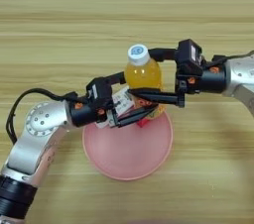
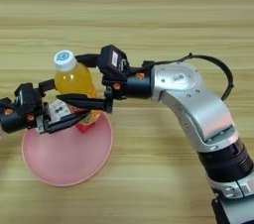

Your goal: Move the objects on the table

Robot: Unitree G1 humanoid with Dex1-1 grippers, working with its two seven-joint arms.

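Two tools meet over the far rim of the pink plate (image 1: 119,161), near the middle of the table (image 1: 49,29). The right tool (image 1: 155,77) comes in from the right side, its two black fingers on either side of the bottle (image 1: 143,72), one behind the neck and one across the front low down; it looks to be pinching the bottle, which is held upright in the air with its white cap up and its base above the plate's far rim. The left tool (image 1: 130,101) reaches in from the near left; the bottle sits between its fingers too, though part of it is hidden, so I cannot tell how firmly it is gripped. A small red cube (image 1: 143,122) lies on the plate just under the fingers.

The step in hand seems to be the handling of the bottle at the plate. The next move calls for keeping the bottle upright, and for opening the right tool, now that the left arm's fingers are around it.
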